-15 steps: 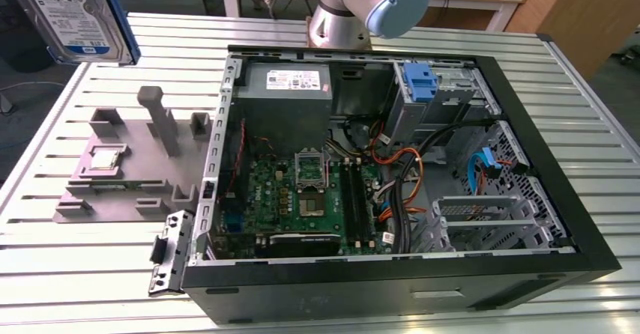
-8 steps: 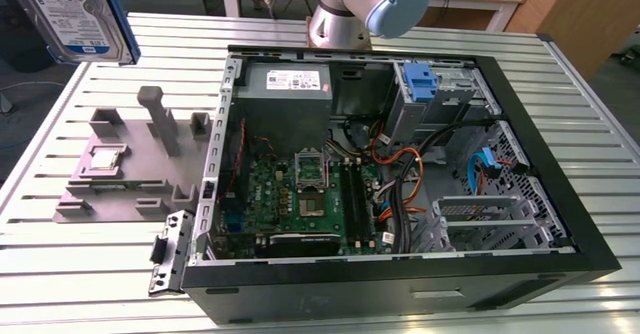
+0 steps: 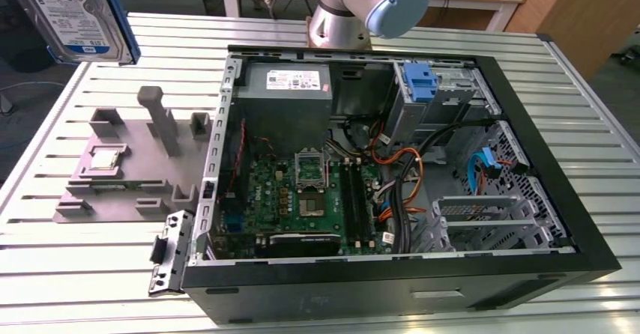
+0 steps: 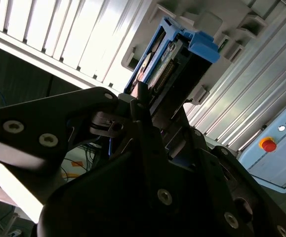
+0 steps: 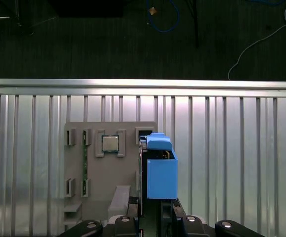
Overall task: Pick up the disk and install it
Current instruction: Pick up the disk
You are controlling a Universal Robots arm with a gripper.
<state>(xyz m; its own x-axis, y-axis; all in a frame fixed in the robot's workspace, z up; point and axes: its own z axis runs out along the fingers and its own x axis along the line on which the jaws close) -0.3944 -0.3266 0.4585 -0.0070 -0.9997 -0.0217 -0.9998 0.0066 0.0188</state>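
Aloft, disk [image 3: 72,12] held by gripper [image 5: 156,213], long axis seemingly vertical

The disk [image 3: 75,16] is seen as smooth silver metal under a glossy label, framed in bright blue plastic. The bench [image 3: 600,109] is formed of ribbed, satin-bright metal. The holder tray [image 3: 110,192] is moulded in matt grey plastic.
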